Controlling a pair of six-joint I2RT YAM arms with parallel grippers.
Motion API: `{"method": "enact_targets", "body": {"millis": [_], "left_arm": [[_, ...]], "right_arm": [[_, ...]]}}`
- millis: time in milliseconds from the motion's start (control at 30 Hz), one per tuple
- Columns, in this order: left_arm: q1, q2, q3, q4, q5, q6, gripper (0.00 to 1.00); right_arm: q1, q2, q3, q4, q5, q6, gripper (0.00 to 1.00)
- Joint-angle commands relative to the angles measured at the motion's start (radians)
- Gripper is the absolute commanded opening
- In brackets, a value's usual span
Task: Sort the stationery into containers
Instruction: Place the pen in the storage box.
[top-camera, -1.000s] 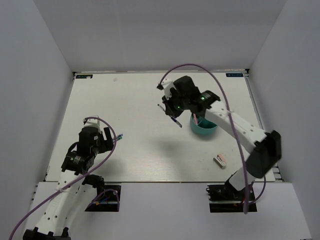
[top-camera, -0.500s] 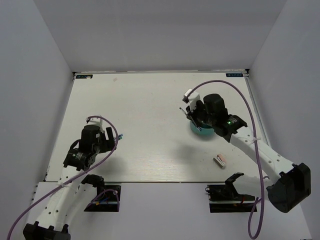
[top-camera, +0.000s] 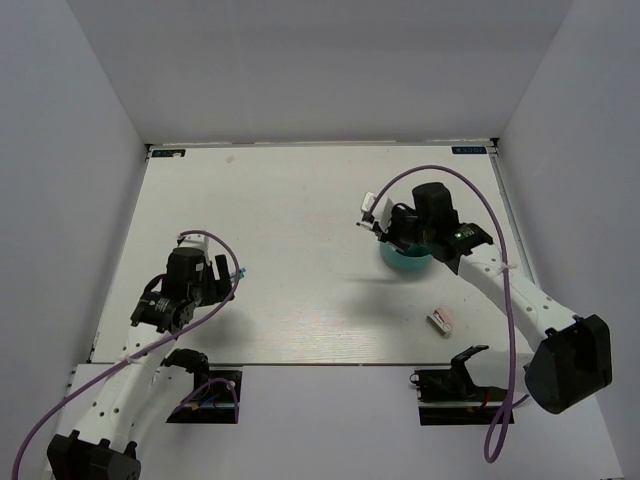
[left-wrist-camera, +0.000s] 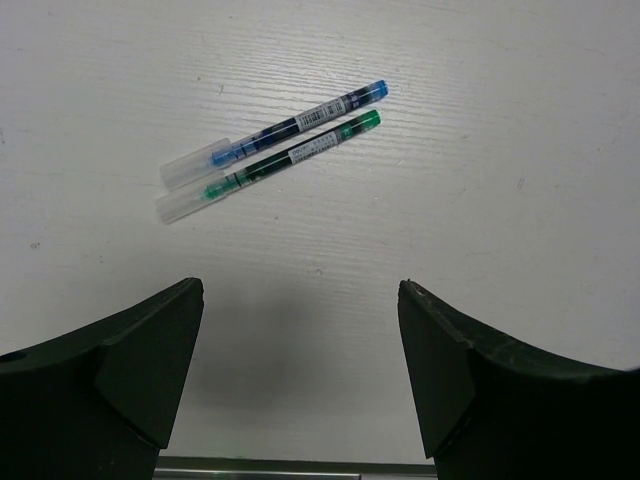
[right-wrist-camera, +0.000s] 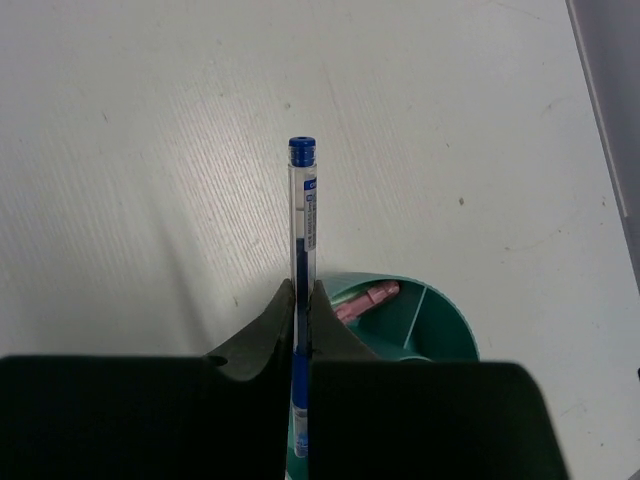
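Right gripper (right-wrist-camera: 301, 318) is clamped tight on a thin blue pen (right-wrist-camera: 302, 230), jaws pinching the barrel, the blue end poking out past the fingertips. It hangs over the rim of the round teal organiser (right-wrist-camera: 445, 325), and a pink marker (right-wrist-camera: 362, 300) lies in one compartment there. Over on the other side, the left gripper (left-wrist-camera: 300, 330) stands wide apart, holding nothing, above two pens on the table (left-wrist-camera: 520, 120): a second blue pen (left-wrist-camera: 290, 125) and a green pen (left-wrist-camera: 285, 158), just beside each other. The pink-white block (top-camera: 440, 321) sits on the table, apart from the organiser.
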Motion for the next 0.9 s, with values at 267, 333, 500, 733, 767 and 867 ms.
{"method": "enact_targets", "body": {"millis": [267, 333, 500, 733, 767, 867], "left_arm": [[0.007, 0.008, -0.004, 0.015, 0.016, 0.010, 0.89], [0.005, 0.009, -0.006, 0.015, 0.016, 0.009, 0.89], [0.007, 0.009, -0.006, 0.020, 0.014, 0.009, 0.89], [0.007, 0.011, -0.006, 0.015, 0.014, 0.010, 0.89], [0.005, 0.014, -0.006, 0.015, 0.014, 0.010, 0.89], [0.007, 0.014, -0.006, 0.015, 0.016, 0.010, 0.89]], "right_arm": [[-0.138, -0.039, -0.035, -0.051, -0.239, -0.272, 0.00], [-0.160, -0.044, -0.043, -0.045, -0.274, -0.281, 0.00], [-0.212, -0.030, -0.081, -0.023, -0.338, -0.290, 0.00], [-0.295, -0.001, -0.101, -0.008, -0.449, -0.308, 0.00], [-0.301, 0.001, -0.110, 0.000, -0.467, -0.321, 0.00], [-0.332, 0.004, -0.147, 0.049, -0.501, -0.335, 0.00]]}}
